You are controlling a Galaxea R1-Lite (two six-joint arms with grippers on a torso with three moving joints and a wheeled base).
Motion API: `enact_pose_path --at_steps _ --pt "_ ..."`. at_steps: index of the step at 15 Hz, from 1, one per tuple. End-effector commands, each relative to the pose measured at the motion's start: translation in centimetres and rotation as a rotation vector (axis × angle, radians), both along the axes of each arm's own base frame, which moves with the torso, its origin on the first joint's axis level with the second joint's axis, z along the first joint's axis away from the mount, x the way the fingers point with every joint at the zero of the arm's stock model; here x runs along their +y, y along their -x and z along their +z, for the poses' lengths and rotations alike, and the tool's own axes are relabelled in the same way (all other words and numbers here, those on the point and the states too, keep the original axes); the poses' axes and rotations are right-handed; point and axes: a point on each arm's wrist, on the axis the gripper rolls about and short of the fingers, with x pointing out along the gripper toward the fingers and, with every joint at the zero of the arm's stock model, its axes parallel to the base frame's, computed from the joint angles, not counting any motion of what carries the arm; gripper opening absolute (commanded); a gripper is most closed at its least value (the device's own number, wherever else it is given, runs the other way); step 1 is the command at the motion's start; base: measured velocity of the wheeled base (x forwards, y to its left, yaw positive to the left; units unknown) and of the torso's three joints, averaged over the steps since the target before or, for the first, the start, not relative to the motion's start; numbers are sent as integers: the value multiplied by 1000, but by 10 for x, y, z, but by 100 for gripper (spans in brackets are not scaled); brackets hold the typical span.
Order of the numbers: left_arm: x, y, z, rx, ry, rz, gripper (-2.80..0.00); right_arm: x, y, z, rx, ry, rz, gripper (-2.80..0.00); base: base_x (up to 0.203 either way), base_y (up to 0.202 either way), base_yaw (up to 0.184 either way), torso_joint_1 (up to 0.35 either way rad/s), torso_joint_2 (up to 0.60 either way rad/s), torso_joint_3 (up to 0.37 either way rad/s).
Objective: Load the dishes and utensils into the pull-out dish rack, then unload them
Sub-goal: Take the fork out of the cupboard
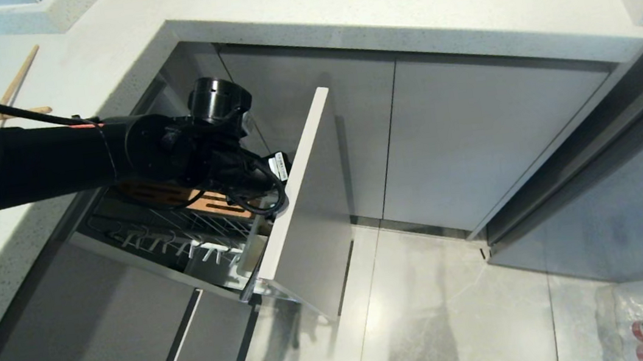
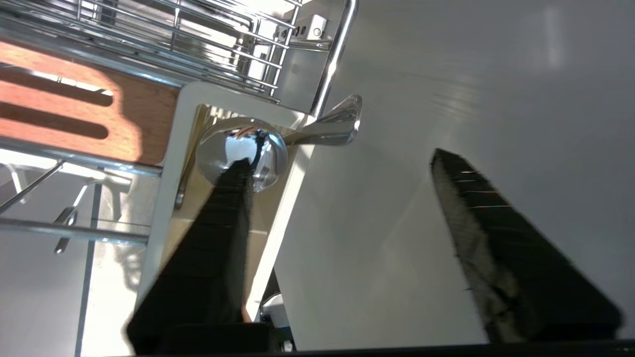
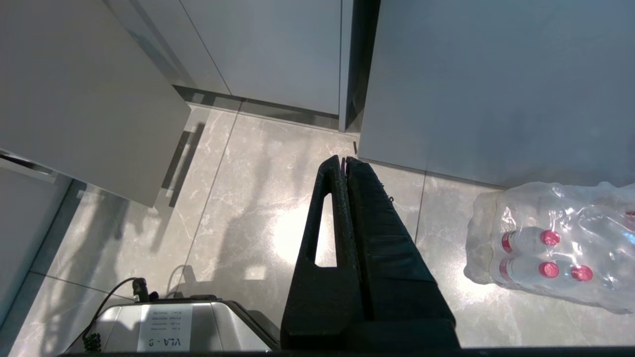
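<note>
- Our left gripper (image 2: 342, 198) hangs over the pull-out dish rack (image 1: 300, 207), jaws apart, holding nothing; one finger overlaps the spoon (image 2: 258, 148), contact unclear.
- The spoon stands in the white cutlery holder (image 2: 171, 163), looks light, stiff, slippery; take the slim handle.
- Chopsticks (image 1: 5, 100) lie on the far-left countertop (image 1: 399, 17).
- Our right gripper (image 3: 346, 163), fingers together, idles above glossy floor tiles (image 3: 238, 208).

Light-grey pull-out dish rack (image 1: 306, 207) front
</note>
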Motion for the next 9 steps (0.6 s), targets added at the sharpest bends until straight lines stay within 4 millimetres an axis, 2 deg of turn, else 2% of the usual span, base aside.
enact_pose_path --at_steps 1,9 --pt "-2 -6 -8 16 -6 5 0 0 0 0 0 0 -1 -280 0 0 0 0 0 0" --pt "-2 -28 -26 18 1 33 0 0 0 0 0 0 1 -280 0 0 0 0 0 0"
